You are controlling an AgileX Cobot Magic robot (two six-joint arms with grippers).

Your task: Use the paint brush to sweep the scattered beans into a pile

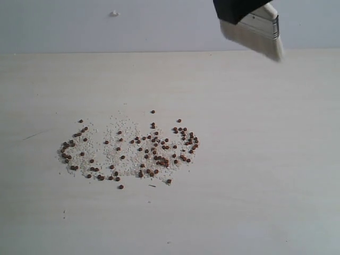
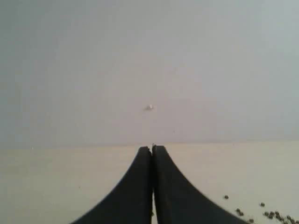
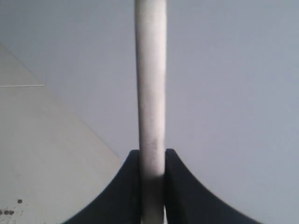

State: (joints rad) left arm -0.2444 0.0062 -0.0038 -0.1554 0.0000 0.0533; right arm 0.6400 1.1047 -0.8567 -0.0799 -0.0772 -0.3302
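Note:
The beans lie scattered in a wide loose patch on the pale table, mixed with whitish grains, with no tight pile. The paint brush hangs in the air at the top right, silver ferrule and white bristles pointing down to the right, well above and behind the beans. My right gripper is shut on the brush; in the right wrist view the brush runs edge-on between the black fingers. My left gripper is shut with nothing in it; a few beans show beside it.
The pale wooden table ends at a far edge against a plain grey wall with a small white mark. A few stray beans lie just outside the patch at the front.

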